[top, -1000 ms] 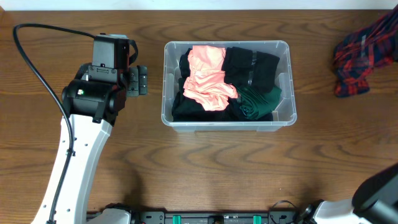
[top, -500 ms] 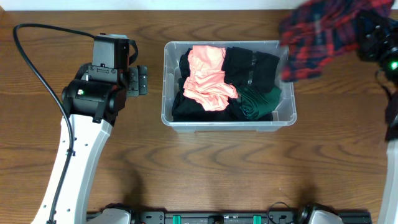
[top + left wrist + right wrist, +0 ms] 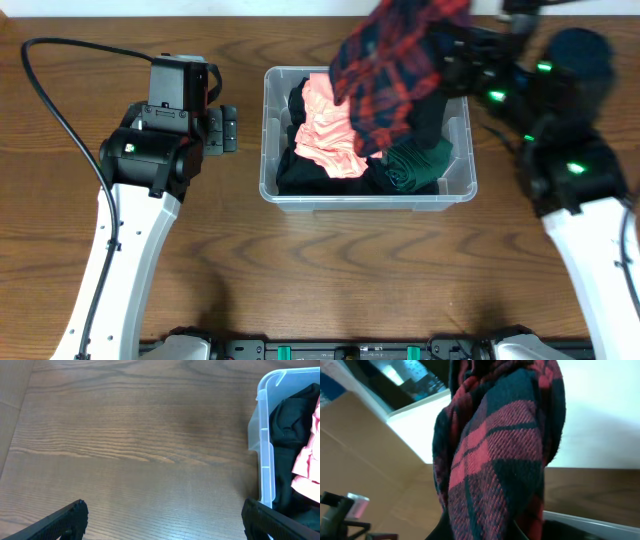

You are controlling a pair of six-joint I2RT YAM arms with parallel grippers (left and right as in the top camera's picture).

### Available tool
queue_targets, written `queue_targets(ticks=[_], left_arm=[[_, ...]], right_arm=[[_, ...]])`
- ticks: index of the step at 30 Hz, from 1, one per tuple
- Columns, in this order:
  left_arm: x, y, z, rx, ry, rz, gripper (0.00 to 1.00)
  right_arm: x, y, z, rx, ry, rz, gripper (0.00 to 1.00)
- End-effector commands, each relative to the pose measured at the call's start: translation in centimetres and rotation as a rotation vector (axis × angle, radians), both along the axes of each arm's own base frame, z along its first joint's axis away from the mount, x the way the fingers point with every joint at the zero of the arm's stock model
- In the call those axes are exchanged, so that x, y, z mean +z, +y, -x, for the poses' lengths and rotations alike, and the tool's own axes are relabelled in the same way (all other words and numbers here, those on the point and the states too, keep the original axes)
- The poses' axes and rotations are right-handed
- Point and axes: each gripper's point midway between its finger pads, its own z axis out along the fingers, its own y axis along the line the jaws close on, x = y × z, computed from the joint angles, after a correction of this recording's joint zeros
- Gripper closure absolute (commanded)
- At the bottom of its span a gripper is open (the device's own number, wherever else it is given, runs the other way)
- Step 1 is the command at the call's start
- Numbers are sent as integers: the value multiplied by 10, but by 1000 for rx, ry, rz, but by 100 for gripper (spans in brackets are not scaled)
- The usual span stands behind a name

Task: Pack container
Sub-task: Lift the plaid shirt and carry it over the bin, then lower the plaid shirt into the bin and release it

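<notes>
The container [image 3: 365, 203] is a clear tub mid-table, its rim also at the right of the left wrist view [image 3: 265, 435]. Inside lie a pink garment [image 3: 330, 125], black clothes [image 3: 300, 172] and a green one [image 3: 418, 165]. My right gripper [image 3: 452, 45] is shut on a red and dark plaid cloth [image 3: 390, 75], which hangs over the tub's back right part. That cloth [image 3: 495, 460] fills the right wrist view and hides the fingertips. My left gripper [image 3: 222, 130] [image 3: 162, 522] stands open over bare wood just left of the tub, holding nothing.
A black cable [image 3: 60, 110] loops from the left arm across the table's left side. The wooden table's back edge [image 3: 250, 12] runs just behind the tub. The right arm's body [image 3: 575, 170] stands right of the tub.
My right arm has swung in from the far right, carrying the plaid cloth leftwards to above the tub. The left arm has not moved.
</notes>
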Motion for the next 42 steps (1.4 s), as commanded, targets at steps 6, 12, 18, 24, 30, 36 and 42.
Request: queue_targets(ticks=[6,12,18,24,30,36,42], left_arm=[[7,3,-1,4,-15,-14,2],[7,3,-1,4,-15,-14,2],[7,3,-1,4,-15,-14,2],[7,3,-1,4,-15,-14,2],[7,3,-1,4,-15,-14,2],[7,3,-1,4,-15,-14,2],[7,3,-1,4,-15,-14,2]], right_arm=[[-8,80,-10,21,74,-193,99],[-15,105,-9,-7,80,-203,99],[-32,108,-5,-42,127,-161,99],[-52,116,-7,-37,176,-136,99],[-64,123,-13,-49,229,-180,99],[-67,123,-14,-51,236,-178,99],[-82,119,-11,-73,284,-139,99]])
